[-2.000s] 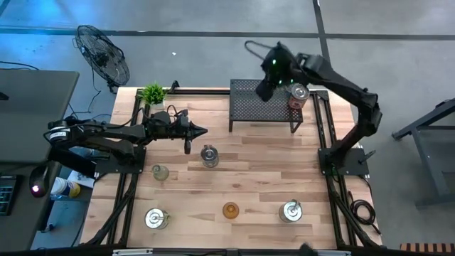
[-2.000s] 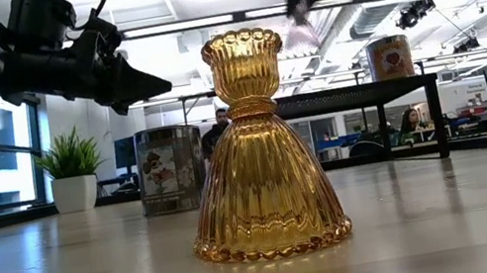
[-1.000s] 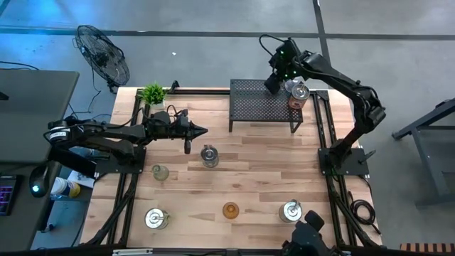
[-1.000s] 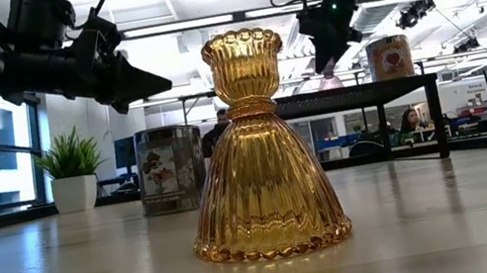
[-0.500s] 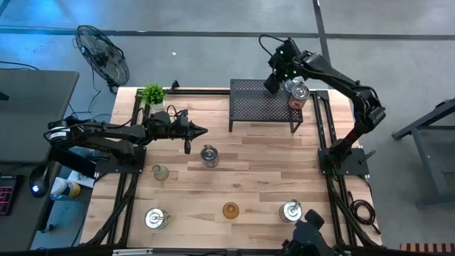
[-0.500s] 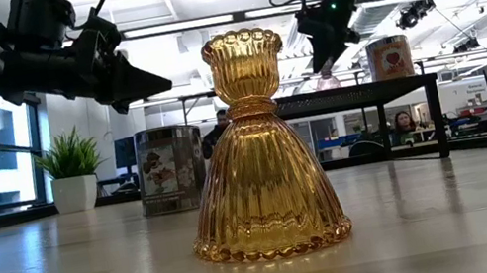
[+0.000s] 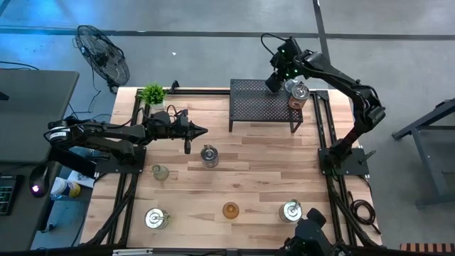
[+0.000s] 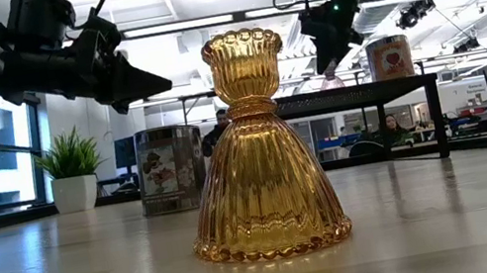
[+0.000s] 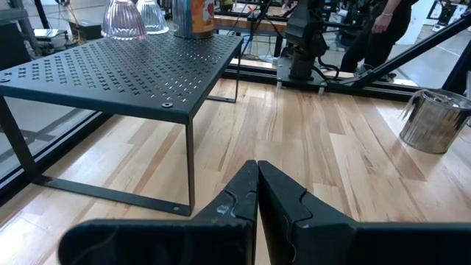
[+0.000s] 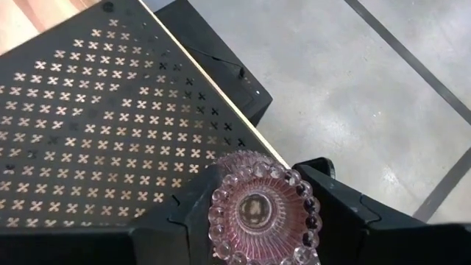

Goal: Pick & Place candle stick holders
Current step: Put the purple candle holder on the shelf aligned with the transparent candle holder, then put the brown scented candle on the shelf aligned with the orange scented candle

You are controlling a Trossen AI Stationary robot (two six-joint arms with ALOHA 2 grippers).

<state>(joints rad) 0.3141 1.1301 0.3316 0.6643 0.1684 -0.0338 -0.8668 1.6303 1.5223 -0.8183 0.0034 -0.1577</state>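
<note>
My right gripper [image 10: 257, 184] is over the middle of the far edge of the black mesh rack [image 7: 256, 107], part open around a pink glass candle stick holder [image 10: 257, 213]. A clear glass holder [image 7: 297, 94] stands on the rack beside it. On the table stand a silver tin can, a pale green glass holder [image 7: 161, 172], a silver can [image 7: 155, 217], an amber glass holder [image 8: 255, 144] and another silver can [image 7: 291, 210]. My left gripper [image 7: 204, 131] hovers shut over the table's left half, touching nothing. My right gripper has the pink holder between its two fingers [image 10: 335, 210], one on each side of the beaded rim [image 10: 218, 221]. The fingers slant down on it from above. In the low view the holder [image 8: 328, 82] is upright, its foot level with the rack's top.
A potted plant [image 7: 153, 93] stands at the far left corner. The rack stands on thin legs [image 9: 188, 162] with open room under it. The wooden table [image 7: 263, 171] is bare between the holders and cans. A dark shape [image 7: 309, 238] shows at the near edge.
Two seconds ago my right gripper carried the pink holder high over the rack. It then came down toward the middle of the rack's far edge, bringing the holder to the rack's top. Over the last second it has kept still.
</note>
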